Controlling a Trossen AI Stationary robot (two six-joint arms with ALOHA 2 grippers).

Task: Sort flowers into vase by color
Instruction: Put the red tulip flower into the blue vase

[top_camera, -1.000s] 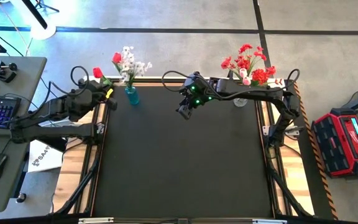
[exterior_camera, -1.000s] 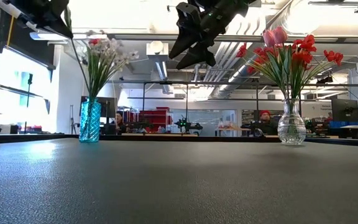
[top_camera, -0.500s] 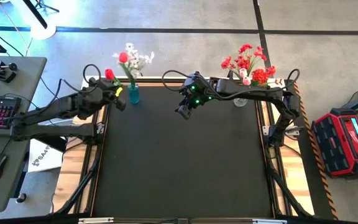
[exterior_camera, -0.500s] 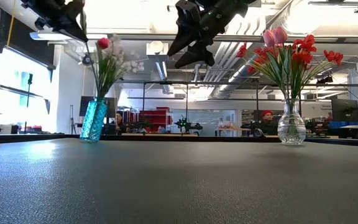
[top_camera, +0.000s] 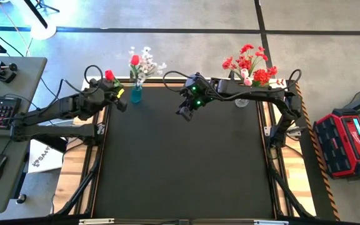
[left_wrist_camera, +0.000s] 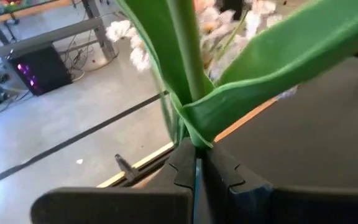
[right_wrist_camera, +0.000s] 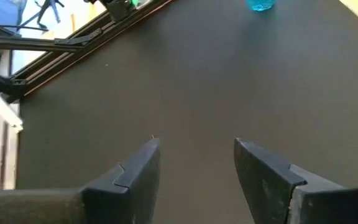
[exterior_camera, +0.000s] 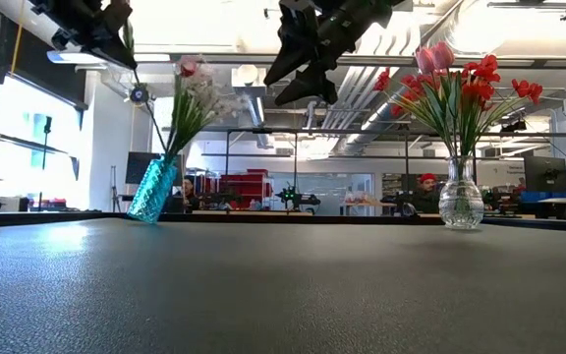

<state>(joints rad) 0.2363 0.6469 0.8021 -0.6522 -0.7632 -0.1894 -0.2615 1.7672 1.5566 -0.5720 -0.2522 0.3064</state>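
We see a red flower (top_camera: 109, 75) whose green stem (left_wrist_camera: 188, 68) is pinched between the pressed-together fingers of the left gripper (top_camera: 119, 100) at the table's far-left corner, just beside the blue vase (top_camera: 135, 94), which tilts in the low view with white sprays and a red bud in it. The right gripper (top_camera: 184, 111) hangs above the dark table (top_camera: 180, 162) near its far edge, fingers (right_wrist_camera: 135, 171) spread and holding nothing, well apart from that stem. The clear vase (exterior_camera: 460, 202) with red sprays and pink tulips stands at the far-right.
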